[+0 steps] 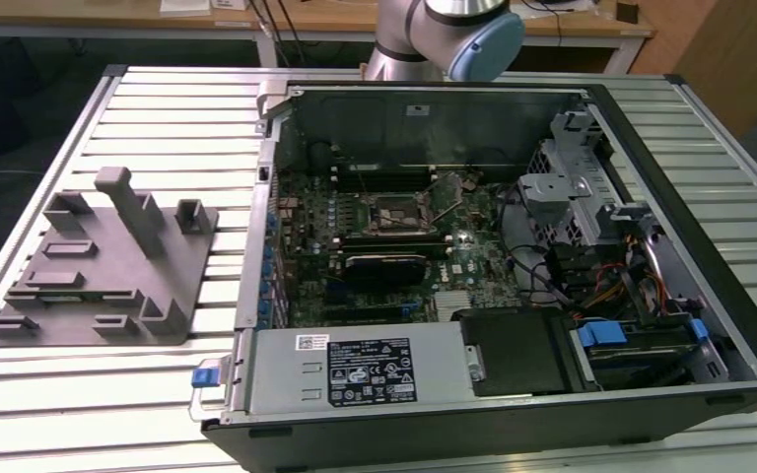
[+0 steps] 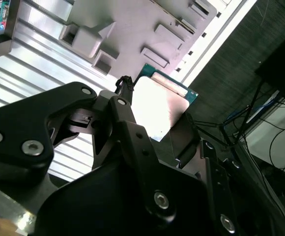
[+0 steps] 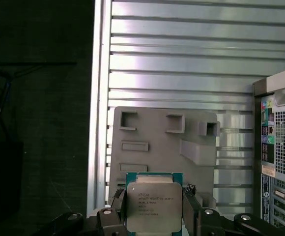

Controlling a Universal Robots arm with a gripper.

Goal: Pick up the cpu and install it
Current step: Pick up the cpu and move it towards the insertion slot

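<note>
Gripped in my black claw (image 3: pixel 154 199), the small flat silver-topped square cpu (image 3: pixel 154 209) hangs over the grey plastic fixture block (image 1: pixel 90 286) at the exterior view's left; its black-framed motherboard socket (image 1: pixel 396 210) lies rightward, inside the open computer case (image 1: pixel 484 128).

Quantities in the scene:
- one cpu (image 3: pixel 154 209)
- one pincer (image 3: pixel 154 196)
- one robot arm (image 1: pixel 447 30)
- one grey fixture block (image 1: pixel 103 271)
- one open computer case (image 1: pixel 701 212)
- one motherboard (image 1: pixel 464 261)
- one processor socket (image 1: pixel 392 209)
- one power supply unit (image 1: pixel 359 370)
- one slatted metal worktop (image 1: pixel 155 99)
</note>
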